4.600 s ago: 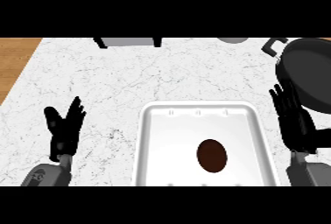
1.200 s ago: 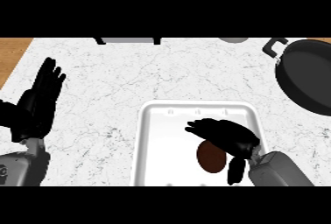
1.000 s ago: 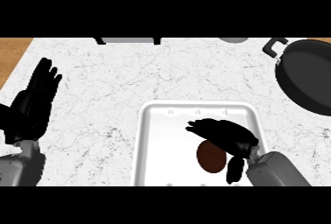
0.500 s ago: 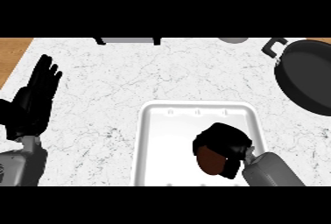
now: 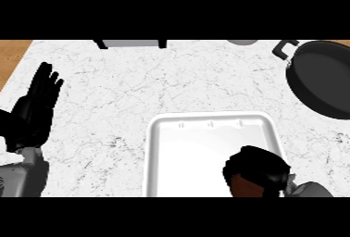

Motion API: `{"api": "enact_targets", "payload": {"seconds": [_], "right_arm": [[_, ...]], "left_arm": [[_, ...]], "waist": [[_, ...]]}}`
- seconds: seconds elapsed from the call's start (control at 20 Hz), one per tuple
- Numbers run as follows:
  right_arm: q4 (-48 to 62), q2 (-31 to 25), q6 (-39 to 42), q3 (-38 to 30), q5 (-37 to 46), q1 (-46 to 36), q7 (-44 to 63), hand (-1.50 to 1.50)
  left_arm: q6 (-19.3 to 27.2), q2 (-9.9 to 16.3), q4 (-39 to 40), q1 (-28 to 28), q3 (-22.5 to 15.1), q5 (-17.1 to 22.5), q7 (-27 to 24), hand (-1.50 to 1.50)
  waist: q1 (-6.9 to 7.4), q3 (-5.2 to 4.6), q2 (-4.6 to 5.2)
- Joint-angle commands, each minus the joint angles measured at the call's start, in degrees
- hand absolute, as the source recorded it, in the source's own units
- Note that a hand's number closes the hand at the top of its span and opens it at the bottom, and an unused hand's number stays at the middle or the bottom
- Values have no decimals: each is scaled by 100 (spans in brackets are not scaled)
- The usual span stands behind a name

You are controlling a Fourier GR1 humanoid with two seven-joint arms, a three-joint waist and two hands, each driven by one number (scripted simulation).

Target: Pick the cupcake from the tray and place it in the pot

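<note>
Closing my right hand (image 5: 256, 169) round the cupcake (image 5: 240, 186) at the tray's (image 5: 205, 121) near right corner. Only a brown sliver of the cupcake shows under my curled fingers; the rest is hidden, so I judge it held but can't confirm full wrap.

To do this well, I'd lift straight up clear of the tray rim before any sideways travel, keep the cupcake upright, then carry it up and right to the pot (image 5: 325, 78), which sits well apart at the counter's (image 5: 137, 83) right edge. Release low inside, not over the rim.

My left hand (image 5: 35, 109) rests at the left edge, fingers straight and apart, holding nothing.

Counter is white marble; wood floor (image 5: 12, 55) shows at upper left. Grey objects at the top edge I can't identify.
</note>
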Motion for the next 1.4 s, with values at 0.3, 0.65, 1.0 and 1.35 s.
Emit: {"api": "enact_targets", "payload": {"seconds": [0.3, 0.65, 1.0, 1.35], "right_arm": [[-1301, -2743, -1553, -1669, -924, 2854, -2600, 150], [-1386, -2269, -1326, -3558, -3532, 3272, -3010, 150], [-1418, -2460, -487, -5372, -5928, 3159, -2272, 150], [233, -2975, -122, -5619, -6555, 1702, -1341, 150]], "left_arm": [[45, -38, -85, 165, 54, -21, 8, 0], [41, 81, -215, 282, 216, 49, 171, 0], [22, 40, -348, 165, 39, -57, 210, 0], [-214, 99, -245, -32, 47, 57, 308, 0]], "waist": [[-183, 5, -3], [-261, 1, -24], [-90, -5, -2], [187, 7, 49]]}}
